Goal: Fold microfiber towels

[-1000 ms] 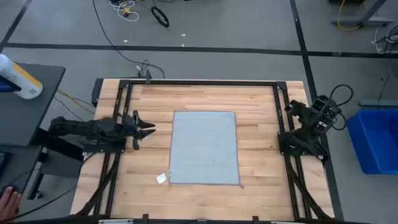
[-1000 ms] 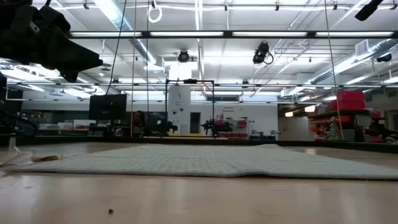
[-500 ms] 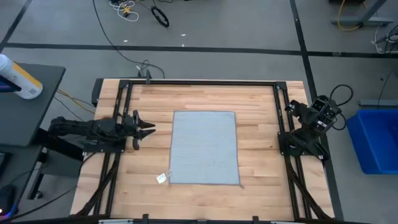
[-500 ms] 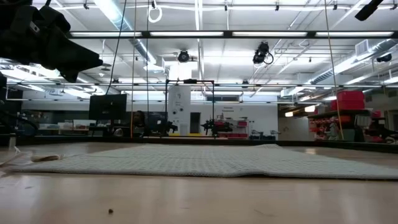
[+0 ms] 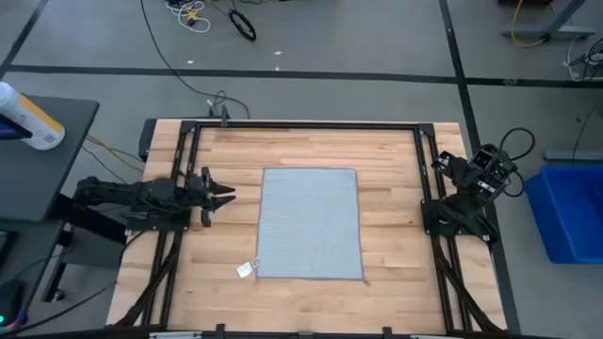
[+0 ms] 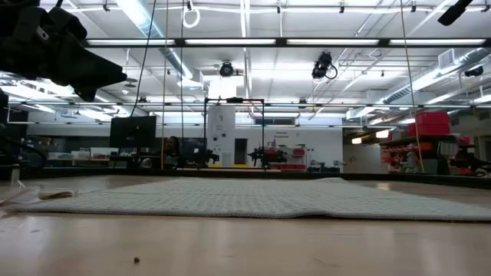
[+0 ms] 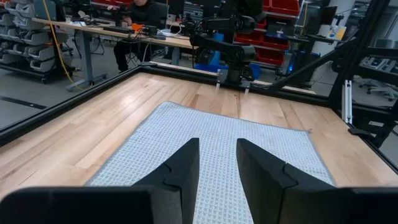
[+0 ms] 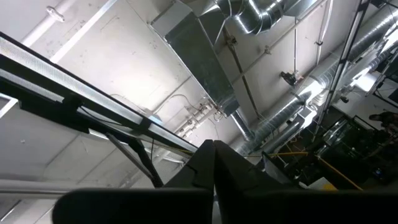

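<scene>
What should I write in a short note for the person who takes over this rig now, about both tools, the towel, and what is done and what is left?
Left tool: open, empty, above the table's left side, pointing at the towel's left edge without touching it.
Right tool: shut, empty, parked at the table's right edge with its camera facing the ceiling.
Microfiber towel: spread flat and unfolded in the middle of the table, white tag at its near-left corner.
Done: no fold yet; the towel is only laid out.
Left: grasp an edge or corners, fold the towel, smooth it.
</scene>
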